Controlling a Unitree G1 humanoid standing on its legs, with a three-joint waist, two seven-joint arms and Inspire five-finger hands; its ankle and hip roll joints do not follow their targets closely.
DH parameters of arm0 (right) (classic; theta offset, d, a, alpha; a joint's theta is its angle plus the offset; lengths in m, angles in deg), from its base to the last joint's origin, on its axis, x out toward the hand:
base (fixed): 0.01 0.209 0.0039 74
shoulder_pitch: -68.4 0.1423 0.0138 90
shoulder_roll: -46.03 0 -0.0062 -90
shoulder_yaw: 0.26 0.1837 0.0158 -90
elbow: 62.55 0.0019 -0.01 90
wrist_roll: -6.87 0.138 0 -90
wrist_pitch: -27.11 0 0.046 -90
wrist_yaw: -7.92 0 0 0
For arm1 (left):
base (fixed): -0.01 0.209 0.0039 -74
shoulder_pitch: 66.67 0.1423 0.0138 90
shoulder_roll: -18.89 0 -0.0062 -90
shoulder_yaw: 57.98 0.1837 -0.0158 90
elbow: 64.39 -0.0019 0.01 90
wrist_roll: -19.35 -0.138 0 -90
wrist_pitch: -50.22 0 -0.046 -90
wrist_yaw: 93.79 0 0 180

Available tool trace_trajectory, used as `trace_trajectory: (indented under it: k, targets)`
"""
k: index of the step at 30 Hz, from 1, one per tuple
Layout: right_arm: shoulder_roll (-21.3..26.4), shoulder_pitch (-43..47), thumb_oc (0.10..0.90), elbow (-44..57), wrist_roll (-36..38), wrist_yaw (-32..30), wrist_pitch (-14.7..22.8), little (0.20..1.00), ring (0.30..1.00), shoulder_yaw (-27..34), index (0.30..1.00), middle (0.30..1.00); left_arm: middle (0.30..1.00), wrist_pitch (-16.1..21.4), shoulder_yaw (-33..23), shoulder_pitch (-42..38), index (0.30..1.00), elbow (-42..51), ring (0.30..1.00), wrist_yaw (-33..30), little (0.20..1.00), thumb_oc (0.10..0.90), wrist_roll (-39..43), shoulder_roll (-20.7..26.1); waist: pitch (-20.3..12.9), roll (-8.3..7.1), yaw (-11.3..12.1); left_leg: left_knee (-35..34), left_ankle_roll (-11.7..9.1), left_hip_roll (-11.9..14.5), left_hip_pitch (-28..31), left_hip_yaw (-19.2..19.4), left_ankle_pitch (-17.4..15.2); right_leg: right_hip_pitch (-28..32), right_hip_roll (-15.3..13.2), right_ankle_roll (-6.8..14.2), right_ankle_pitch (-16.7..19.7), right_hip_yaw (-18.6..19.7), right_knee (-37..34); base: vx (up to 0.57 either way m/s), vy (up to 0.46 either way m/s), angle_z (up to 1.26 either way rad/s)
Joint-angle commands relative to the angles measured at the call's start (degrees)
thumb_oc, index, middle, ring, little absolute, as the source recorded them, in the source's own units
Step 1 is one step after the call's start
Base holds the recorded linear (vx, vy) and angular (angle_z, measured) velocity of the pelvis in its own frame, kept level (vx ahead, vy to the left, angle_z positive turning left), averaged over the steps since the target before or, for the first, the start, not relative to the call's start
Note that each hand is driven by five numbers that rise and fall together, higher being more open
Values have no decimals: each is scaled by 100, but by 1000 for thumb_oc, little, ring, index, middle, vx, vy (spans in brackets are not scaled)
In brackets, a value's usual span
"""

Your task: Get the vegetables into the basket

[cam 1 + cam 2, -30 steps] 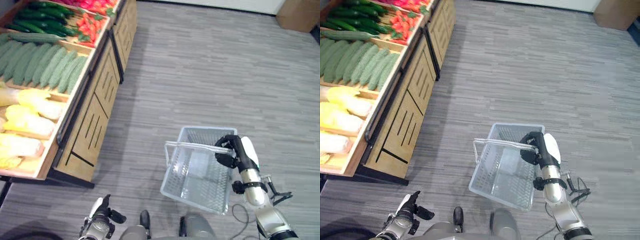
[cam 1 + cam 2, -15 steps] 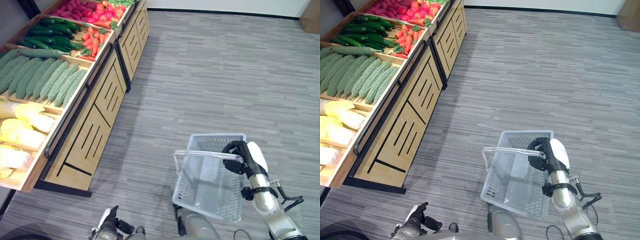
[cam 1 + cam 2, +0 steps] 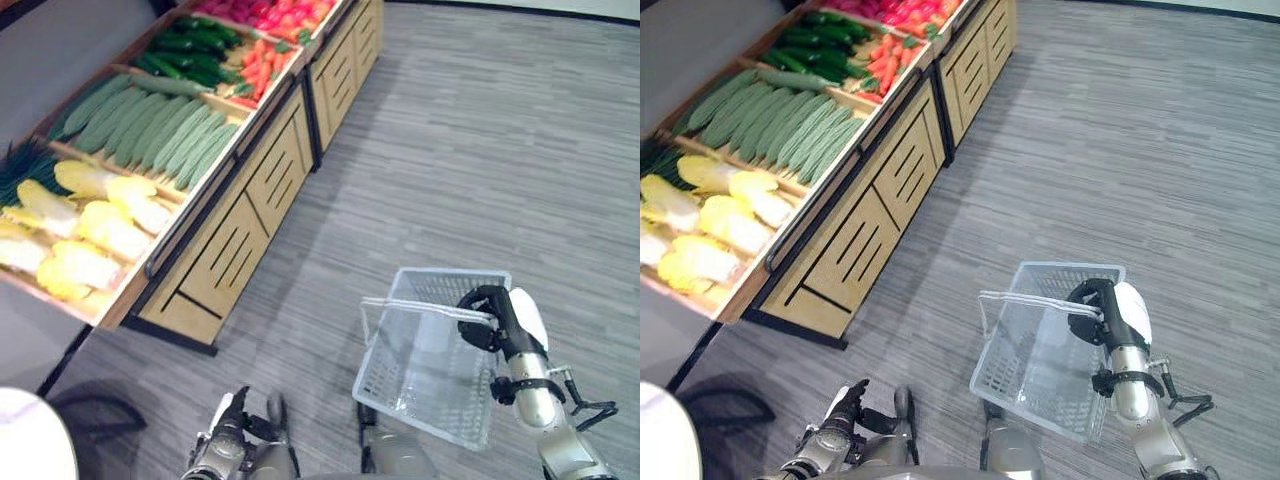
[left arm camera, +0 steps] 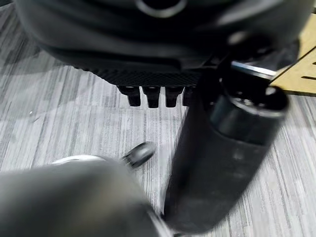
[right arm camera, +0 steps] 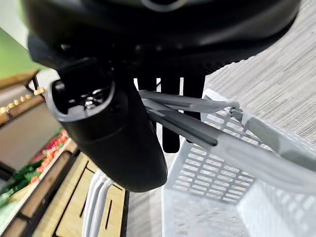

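A clear plastic basket hangs over the grey floor at the lower right, with nothing in it. My right hand is shut on its two handles, which run under the curled fingers. The vegetables lie in a wooden stand at the left: yellow-white cabbages, pale green gourds, dark cucumbers, carrots and red produce. My left hand hangs low beside the stand's near corner, open and holding nothing.
The stand's slatted front panels run from the lower left to the top middle. Bare grey floor stretches to the right of it. A white round object and dark metal legs sit at the lower left.
The camera has swung, so the stand now sits nearer the middle of the view. The right hand keeps its hold on the basket handles. The left hand stays low.
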Motion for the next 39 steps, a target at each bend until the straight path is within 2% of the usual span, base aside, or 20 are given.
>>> trace_trajectory:
  k: [1, 4, 7, 9, 10, 14, 15, 16, 20, 21, 22, 23, 26, 29, 31, 32, 35, 38, 39]
  targets:
    - [264, 129, 400, 1346, 21, -377, 567, 300, 300, 452, 300, 300, 1000, -58, -2, 238, 1000, -151, 1000, -132, 1000, 900, -113, 312, -393, -294, -66, 485, 375, -589, 151, 131, 388, 673, -785, 680, -340, 435, 107, 213, 259, -27]
    - [113, 237, 400, 1276, 26, -337, 507, 300, 300, 364, 300, 300, 1000, -79, -30, 233, 1000, -183, 1000, -122, 1000, 900, -199, 373, -450, -413, -2, 607, 586, -845, 231, 226, 73, 743, -1101, 877, -239, 590, 150, 247, 339, -50]
    - [41, 332, 400, 1218, 29, -301, 480, 300, 300, 305, 300, 300, 1000, -93, -50, 207, 1000, -157, 1000, -110, 1000, 900, -196, 435, -451, -506, 52, 788, 697, -951, 216, 285, -125, 670, -1218, 968, -131, 689, 262, 100, 162, -23]
    - [-31, 481, 400, 1143, 77, -270, 474, 300, 300, 207, 300, 300, 1000, -103, -111, 188, 1000, -120, 1000, -136, 1000, 900, -167, 549, -433, -622, 133, 1001, 831, -1094, 209, 338, -353, 564, -1336, 1070, 163, 788, 526, 224, 340, -12]
    - [-30, 613, 400, 1135, 74, -222, 470, 300, 300, 128, 300, 300, 1000, -122, -181, 164, 1000, -44, 1000, -168, 1000, 900, -84, 669, -396, -679, 201, 1029, 990, -1257, 309, 256, -544, 379, -1365, 1107, 459, 814, 1106, 264, 392, -10]
    - [-52, 715, 400, 1143, 57, -160, 478, 300, 300, 26, 300, 300, 1000, -132, -203, 200, 1000, -11, 1000, -144, 1000, 900, -65, 739, -330, -618, 223, 869, 1123, -1337, 531, 162, -594, 60, -1254, 1078, 691, 823, 1933, 143, 190, 8]
    - [-74, 733, 400, 1157, 33, -127, 481, 300, 300, -21, 300, 300, 1000, -140, -220, 222, 1000, -27, 1000, -120, 1000, 900, -52, 745, -299, -580, 181, 771, 1158, -1370, 700, 76, -632, -185, -1087, 1026, 678, 911, 2145, 174, 123, 24]
    - [-63, 751, 400, 1199, 13, -108, 493, 300, 300, -46, 300, 300, 1000, -141, -254, 215, 1000, -91, 1000, -109, 1000, 900, -38, 749, -279, -555, 160, 699, 1151, -1376, 780, 36, -629, -399, -973, 981, 577, 959, 2097, 143, 84, 22]
    - [-75, 772, 400, 1251, 60, -119, 527, 300, 300, -54, 300, 300, 1000, -135, -281, 202, 1000, -237, 1000, -103, 1000, 900, -36, 715, -191, -513, 105, 617, 1101, -1381, 965, -53, -667, -635, -968, 943, 427, 914, 1769, 142, -19, 21]
    - [-95, 822, 400, 1258, 98, -140, 546, 300, 300, -76, 300, 300, 1000, -137, -265, 195, 1000, -284, 1000, -90, 1000, 900, -64, 689, -144, -529, 50, 549, 1030, -1406, 1089, -163, -706, -826, -956, 998, 457, 1023, 1208, 287, -153, 39]
    - [-97, 885, 400, 1286, 122, -146, 565, 300, 300, -132, 300, 300, 1000, -132, -287, 177, 1000, -370, 1000, -85, 1000, 900, -79, 663, -99, -549, -44, 532, 943, -1416, 1249, -347, -786, -929, -957, 1099, 646, 1276, 636, 287, -151, 41]
    - [-96, 887, 400, 1285, 122, -146, 565, 300, 300, -134, 300, 300, 1000, -131, -289, 177, 1000, -372, 1000, -85, 1000, 900, -80, 662, -89, -542, -52, 533, 943, -1411, 1262, -355, -791, -904, -955, 1100, 649, 1265, 619, 238, -132, 47]
    - [-74, 886, 400, 1388, 123, -79, 581, 300, 300, -187, 300, 300, 1000, -124, -336, 225, 1000, -453, 1000, -82, 1000, 900, -69, 611, -117, -580, -146, 610, 841, -1396, 1479, -692, -977, -981, -948, 1199, 849, 1654, 231, 255, -193, 68]
    - [-49, 813, 400, 1462, 196, 10, 634, 300, 300, -233, 300, 300, 1000, -132, -366, 297, 1000, -541, 1000, -100, 1000, 900, -68, 556, -254, -583, -178, 693, 764, -1326, 1606, -839, -1059, -808, -916, 1148, 783, 1566, 187, 243, -241, 73]
    - [-13, 829, 400, 1475, 193, 46, 641, 300, 300, -268, 300, 300, 1000, -137, -396, 346, 1000, -536, 1000, -107, 1000, 900, -60, 530, -305, -556, -148, 739, 708, -1254, 1639, -839, -1012, -758, -876, 1129, 765, 1462, 197, 221, -270, 47]
    - [65, 804, 400, 1505, 242, 95, 654, 300, 300, -258, 300, 300, 1000, -163, -461, 395, 1000, -619, 1000, -101, 1000, 900, 4, 508, -368, -513, -111, 817, 580, -1096, 1648, -951, -833, -601, -722, 1002, 653, 1356, 205, 175, -309, 10]
    - [205, 745, 400, 1584, 299, 97, 725, 300, 300, -198, 300, 300, 1000, -180, -482, 424, 1000, -678, 1000, -126, 1000, 900, 4, 475, -410, -439, -113, 904, 427, -872, 1596, -1168, -524, -471, -552, 817, 455, 1148, 275, 165, -328, 35]
    - [296, 694, 400, 1547, 372, 78, 766, 300, 300, -188, 300, 300, 1000, -168, -458, 439, 1000, -663, 1000, -155, 1000, 900, 37, 439, -405, -380, -112, 1071, 327, -756, 1461, -1289, -254, -386, -467, 687, 300, 976, 305, 94, -214, 28]
    - [298, 697, 400, 1543, 372, 76, 768, 300, 300, -190, 300, 300, 1000, -168, -458, 438, 1000, -663, 1000, -156, 1000, 900, 38, 437, -409, -377, -127, 1077, 324, -754, 1449, -1305, -254, -389, -469, 685, 296, 962, 309, 64, -202, 30]
